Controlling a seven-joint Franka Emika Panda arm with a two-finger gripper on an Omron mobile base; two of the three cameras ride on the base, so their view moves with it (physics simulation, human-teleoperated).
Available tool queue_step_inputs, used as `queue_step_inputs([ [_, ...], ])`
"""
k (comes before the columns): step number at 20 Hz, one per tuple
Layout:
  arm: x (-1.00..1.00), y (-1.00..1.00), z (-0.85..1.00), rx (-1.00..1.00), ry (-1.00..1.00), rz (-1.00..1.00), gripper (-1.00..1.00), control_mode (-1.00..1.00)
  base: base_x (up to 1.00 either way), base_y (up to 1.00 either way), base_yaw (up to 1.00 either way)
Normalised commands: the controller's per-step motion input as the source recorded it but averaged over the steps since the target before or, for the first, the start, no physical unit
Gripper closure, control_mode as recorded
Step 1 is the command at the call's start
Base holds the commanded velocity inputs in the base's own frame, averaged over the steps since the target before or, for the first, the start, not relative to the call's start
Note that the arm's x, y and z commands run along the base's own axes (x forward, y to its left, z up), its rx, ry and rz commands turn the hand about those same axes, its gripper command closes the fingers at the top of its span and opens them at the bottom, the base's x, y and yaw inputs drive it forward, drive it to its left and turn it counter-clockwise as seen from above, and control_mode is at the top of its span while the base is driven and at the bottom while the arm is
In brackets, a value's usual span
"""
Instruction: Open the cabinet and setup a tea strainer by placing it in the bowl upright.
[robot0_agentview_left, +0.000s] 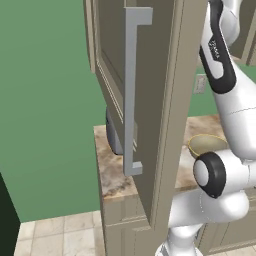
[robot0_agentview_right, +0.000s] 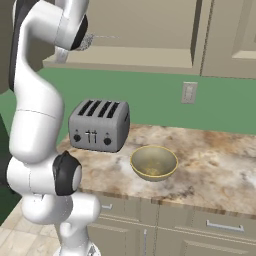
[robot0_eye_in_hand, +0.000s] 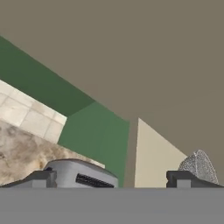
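Marble counter (robot0_agentview_right: 210, 165): olive-tan bowl (robot0_agentview_right: 153, 163), yellowish rim.

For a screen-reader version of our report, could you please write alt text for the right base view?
A shallow olive-tan bowl sits empty on a marbled counter, to the right of a grey four-slot toaster. The white robot arm rises at left toward a speckled tea strainer on the cabinet shelf.

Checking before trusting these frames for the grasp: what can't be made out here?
- Tea strainer: hand view, cut by the bottom band; right base view, half behind the arm.
- Bowl: left base view, partly behind the arm.
- Gripper: just the fingertips show.
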Motion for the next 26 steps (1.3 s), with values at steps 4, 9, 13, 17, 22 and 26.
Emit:
queue_step_inputs([
  [4,0.04,-0.03,-0.05,0.00,0.00,-0.03,-1.00,-1.00,0.00,0.00,0.00],
  [9,0.45,0.00,-0.30,0.00,-0.13,-0.08,-1.00,-1.00,0.00,0.00,0.00],
  [13,0.39,0.00,-0.48,0.00,-0.13,-0.08,-1.00,-1.00,0.00,0.00,0.00],
  [17,0.25,0.01,-0.18,0.00,-0.10,-0.04,-1.00,-1.00,0.00,0.00,0.00],
  [22,0.17,0.01,0.25,0.00,-0.01,0.00,-1.00,-1.00,0.00,0.00,0.00],
  [26,0.32,0.00,0.36,0.00,0.02,0.04,-1.00,-1.00,0.00,0.00,0.00],
])
